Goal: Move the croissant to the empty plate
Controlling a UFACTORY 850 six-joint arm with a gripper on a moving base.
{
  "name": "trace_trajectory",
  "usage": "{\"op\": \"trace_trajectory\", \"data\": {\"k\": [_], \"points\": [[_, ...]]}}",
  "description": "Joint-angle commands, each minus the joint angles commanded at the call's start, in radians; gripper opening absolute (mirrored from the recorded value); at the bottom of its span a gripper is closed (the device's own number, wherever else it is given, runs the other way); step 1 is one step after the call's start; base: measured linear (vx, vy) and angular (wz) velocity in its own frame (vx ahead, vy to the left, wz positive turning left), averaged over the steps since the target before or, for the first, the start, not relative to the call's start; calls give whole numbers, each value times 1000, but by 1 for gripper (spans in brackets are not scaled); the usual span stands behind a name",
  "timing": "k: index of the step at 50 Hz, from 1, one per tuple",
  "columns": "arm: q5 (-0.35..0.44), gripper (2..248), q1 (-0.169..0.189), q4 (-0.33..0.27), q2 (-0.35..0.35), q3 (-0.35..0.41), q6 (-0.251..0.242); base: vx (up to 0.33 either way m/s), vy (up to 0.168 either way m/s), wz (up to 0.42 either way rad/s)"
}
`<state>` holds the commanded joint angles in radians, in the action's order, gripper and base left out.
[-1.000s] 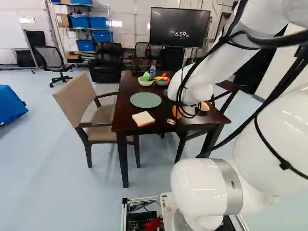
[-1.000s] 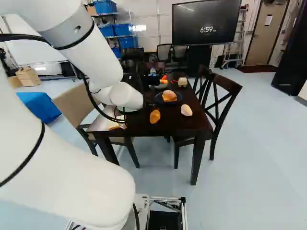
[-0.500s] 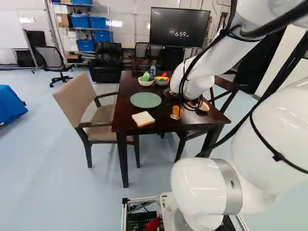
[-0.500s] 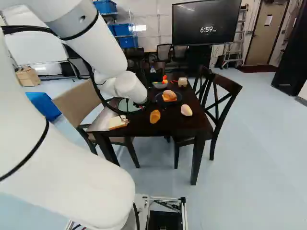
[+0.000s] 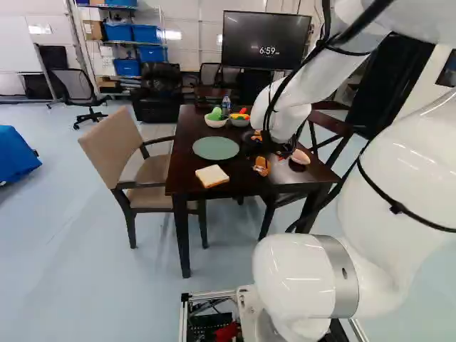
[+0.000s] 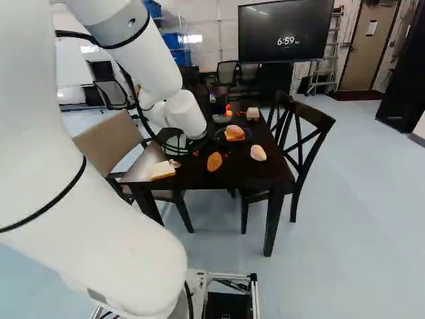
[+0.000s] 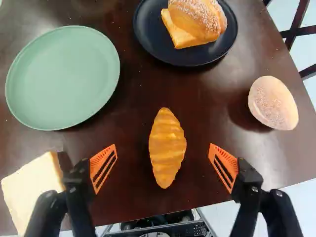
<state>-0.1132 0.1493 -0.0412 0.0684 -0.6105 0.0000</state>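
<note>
Two fingers [image 7: 223, 165] apart, one golden-brown croissant [image 7: 168, 148] between

From my remote seat, I had the black gripper [image 6: 185, 158] over the dark brown wooden table [image 7: 202, 98], its orange pads spread wide and holding nothing. The croissant lay on the tabletop, roughly midway between the fingers in the wrist view, one pointed end reaching ahead of the fingertips. Neither pad touched it, and I couldn't tell how high the tips stood above it.

One finger had the square slice of white bread [image 7: 32, 190] beside it. Ahead of that finger sat the empty round green plate [image 7: 64, 79], well clear of the pads.

Farther ahead of both fingers, past the croissant, I had a round dark plate [image 7: 150, 37] carrying a golden filled bun [image 7: 195, 19] dusted with pale specks. Ahead of the other finger and off to its outer side lay a pale, rounded piece [image 7: 273, 102] with a speckled face. Beyond both plates, away from the fingers, stood a cream bowl [image 5: 215, 122] and a grey bowl [image 5: 240, 122], side by side.
</note>
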Motion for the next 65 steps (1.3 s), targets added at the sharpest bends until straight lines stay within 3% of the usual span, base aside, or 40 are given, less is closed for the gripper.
{"op": "trace_trajectory", "data": {"k": [20, 31, 65], "points": [[-110, 247, -10, -1, -85, -86, 0, 0, 0, 0], [-130, 247, -10, -1, -110, -112, 0, 0, 0, 0], [-296, 247, 3, -1, -176, -183, 0, 0, 0, 0]]}}
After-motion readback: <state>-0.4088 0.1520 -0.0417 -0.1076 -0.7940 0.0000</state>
